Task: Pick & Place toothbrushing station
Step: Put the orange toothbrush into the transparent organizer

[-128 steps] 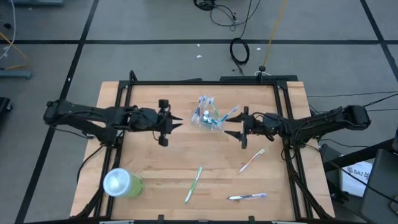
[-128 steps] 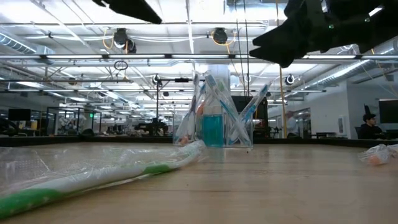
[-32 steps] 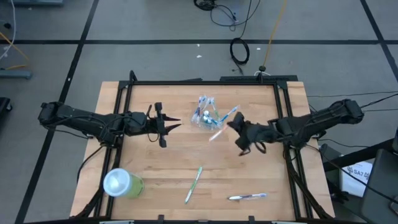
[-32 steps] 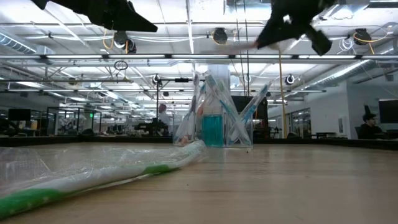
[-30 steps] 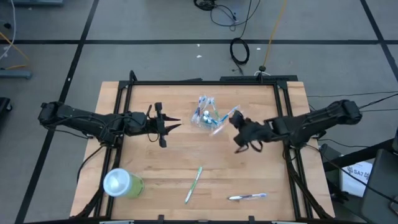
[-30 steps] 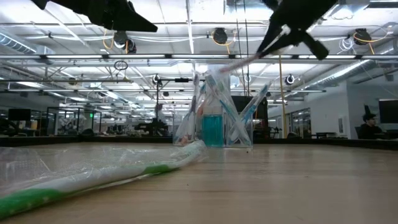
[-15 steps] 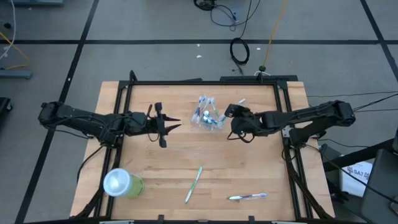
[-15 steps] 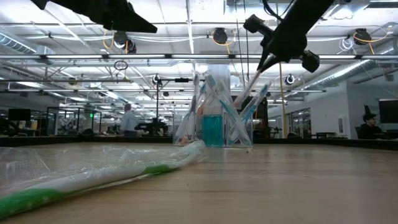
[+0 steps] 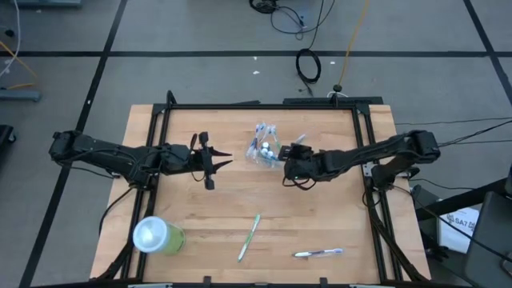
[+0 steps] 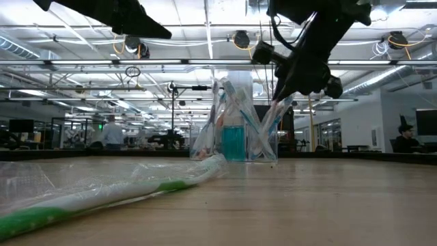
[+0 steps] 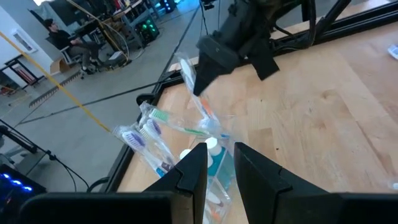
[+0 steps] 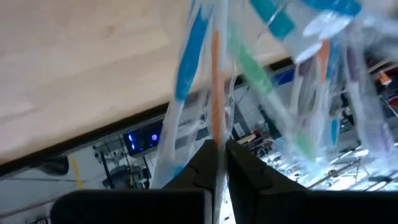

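Note:
A small clear cup (image 9: 268,151) stands upright on its base at the table's far middle, with several wrapped toothbrushes leaning in it; the low view shows the cup (image 10: 234,133) too. My right gripper (image 9: 291,162) hangs just right of the cup, shut on a wrapped toothbrush with an orange handle (image 10: 276,113) that slants down into it. My left gripper (image 9: 229,157) waits open to the cup's left, touching nothing. A green toothbrush (image 9: 250,237) and another toothbrush (image 9: 318,254) lie flat near the front edge. My right gripper pinches the wrapped toothbrush between its two fingers near its upper end (image 12: 215,132). The fingers come from above, slanting in from the table's right. The brush stands steep, its lower end (image 11: 208,119) down in the cup among the other brushes.
A lime-green tumbler (image 9: 158,237) with a pale round top lies at the front left. A dark frame (image 9: 264,106) runs along the far and side edges of the wooden table. Bare wood lies between the cup and the loose brushes.
My right gripper has moved toward the table's left and down to the cup, now shut on the toothbrush. The brush has tipped from nearly level to steep, and its lower end has gone into the cup.

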You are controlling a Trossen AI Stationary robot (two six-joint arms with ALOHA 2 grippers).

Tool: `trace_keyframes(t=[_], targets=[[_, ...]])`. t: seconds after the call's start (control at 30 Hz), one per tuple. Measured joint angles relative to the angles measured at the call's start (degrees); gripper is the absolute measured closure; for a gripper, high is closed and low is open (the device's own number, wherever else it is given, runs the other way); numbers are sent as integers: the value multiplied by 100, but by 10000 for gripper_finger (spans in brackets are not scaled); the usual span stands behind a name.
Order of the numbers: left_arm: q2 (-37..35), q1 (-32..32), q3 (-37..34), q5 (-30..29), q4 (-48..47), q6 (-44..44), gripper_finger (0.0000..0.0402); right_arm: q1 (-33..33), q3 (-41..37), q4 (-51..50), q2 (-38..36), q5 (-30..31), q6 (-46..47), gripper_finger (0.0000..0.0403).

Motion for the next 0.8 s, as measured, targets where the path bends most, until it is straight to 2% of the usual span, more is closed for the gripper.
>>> trace_keyframes(t=[0.17,0.33,0.43,0.57,0.8], targets=[[0,0,0,0,-2,-4,314,57,0,279,128,-60,-392,389],[0,0,0,-2,-45,-18,314,52,0,299,123,-736,-202,387],[0,0,0,-2,-48,-31,314,70,0,415,123,-941,-34,382],[0,0,0,-2,-47,-31,314,70,0,673,126,-1038,503,361],[0,0,0,-2,-46,-55,314,100,0,839,126,-1078,584,313]])
